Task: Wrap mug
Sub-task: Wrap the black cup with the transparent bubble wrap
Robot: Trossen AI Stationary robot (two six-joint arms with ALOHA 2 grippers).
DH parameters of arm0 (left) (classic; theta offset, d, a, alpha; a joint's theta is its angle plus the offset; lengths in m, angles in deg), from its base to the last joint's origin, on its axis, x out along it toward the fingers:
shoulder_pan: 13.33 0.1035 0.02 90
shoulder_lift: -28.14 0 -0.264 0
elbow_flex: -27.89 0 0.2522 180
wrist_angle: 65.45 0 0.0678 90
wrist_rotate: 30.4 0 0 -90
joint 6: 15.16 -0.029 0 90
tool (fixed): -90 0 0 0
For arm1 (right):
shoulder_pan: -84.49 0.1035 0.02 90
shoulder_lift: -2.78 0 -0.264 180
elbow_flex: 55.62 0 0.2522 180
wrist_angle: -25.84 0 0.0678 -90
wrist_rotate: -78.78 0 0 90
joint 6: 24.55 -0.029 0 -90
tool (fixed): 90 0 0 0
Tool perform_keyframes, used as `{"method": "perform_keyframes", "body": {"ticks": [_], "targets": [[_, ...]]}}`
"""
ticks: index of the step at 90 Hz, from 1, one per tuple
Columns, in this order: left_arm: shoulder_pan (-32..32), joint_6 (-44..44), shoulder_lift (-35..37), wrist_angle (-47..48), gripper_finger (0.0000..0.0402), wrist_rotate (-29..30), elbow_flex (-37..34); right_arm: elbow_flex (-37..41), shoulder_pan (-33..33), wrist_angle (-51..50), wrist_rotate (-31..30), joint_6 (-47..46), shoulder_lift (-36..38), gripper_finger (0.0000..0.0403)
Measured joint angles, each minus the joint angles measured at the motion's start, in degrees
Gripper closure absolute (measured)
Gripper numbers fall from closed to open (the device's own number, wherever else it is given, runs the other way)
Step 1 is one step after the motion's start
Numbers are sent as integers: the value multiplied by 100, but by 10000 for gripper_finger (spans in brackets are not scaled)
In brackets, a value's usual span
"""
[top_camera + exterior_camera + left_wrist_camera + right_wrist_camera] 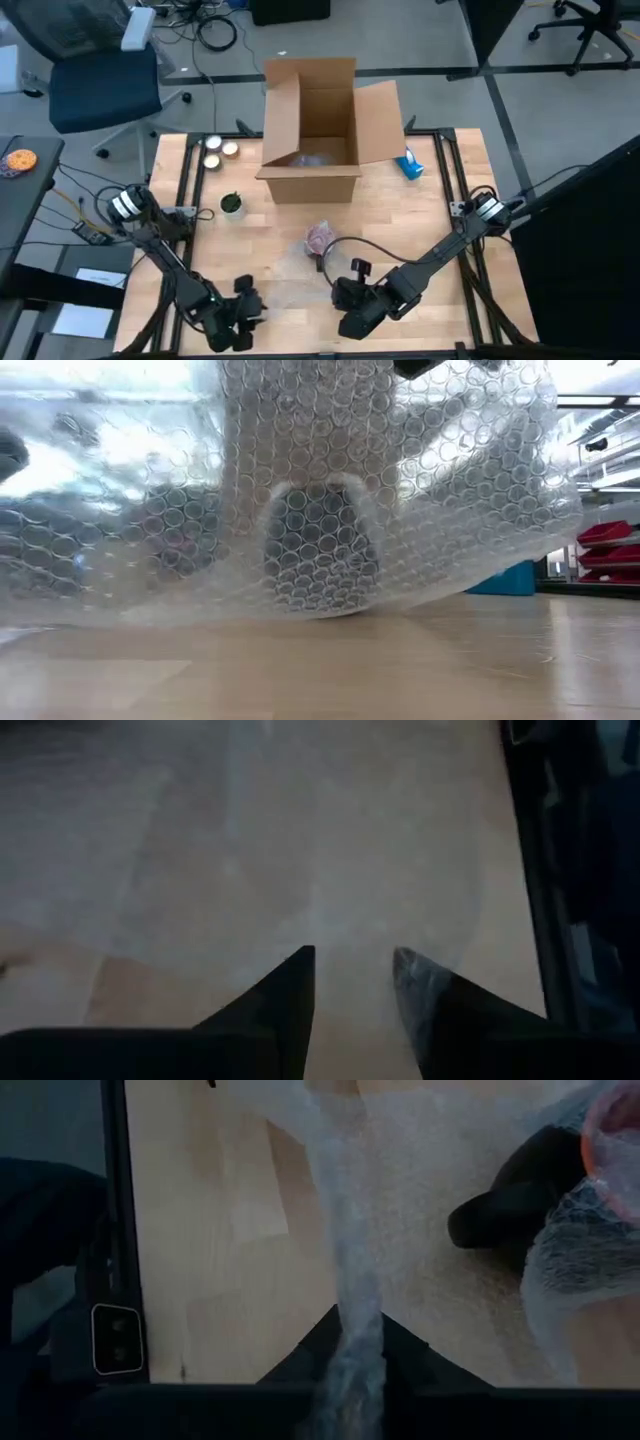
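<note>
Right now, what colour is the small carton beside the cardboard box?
The small carton is light blue with white, seen best in the high view, right of the cardboard box.

The mug (321, 238) is pinkish, already bundled in clear wrap, and lies on the wooden table just in front of the open cardboard box. The bubble wrap sheet (290, 275) — clear, crumpled — spreads from the mug toward the table's near edge; one edge is lifted — bunched into a narrow strip.
</note>
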Motion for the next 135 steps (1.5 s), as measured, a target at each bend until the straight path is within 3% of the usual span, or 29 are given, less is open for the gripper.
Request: {"method": "perform_keyframes", "body": {"ticks": [11, 26, 40, 50, 59, 71, 87, 117, 135], "targets": [[79, 14, 0, 0, 302, -4, 0, 0, 0, 0, 0, -2, -1, 403], [160, -15, 1, 18, 388, -2, 0, 2, 8, -4, 0, 64, -2, 403], [249, -141, 234, 317, 399, 104, 10, -56, 31, -183, -4, 219, 42, 403], [327, -201, 503, 1112, 401, 520, 180, -136, 44, -312, 10, 491, 50, 403], [455, -382, 736, 1799, 401, 1278, 360, -136, 44, -413, 41, 648, 50, 403], [809, -714, 859, 2125, 402, 2023, 406, -136, 44, -538, 42, 577, 50, 403], [1412, -1646, 876, 1636, 402, 2068, 415, -136, 44, -558, 46, 622, 50, 403], [2099, -3975, 872, -873, 402, 1813, 415, -136, 44, -1345, 108, 242, 50, 403], [2453, -4259, 766, -1615, 402, 1326, 415, -136, 44, -1453, 194, 157, 50, 403]]}}
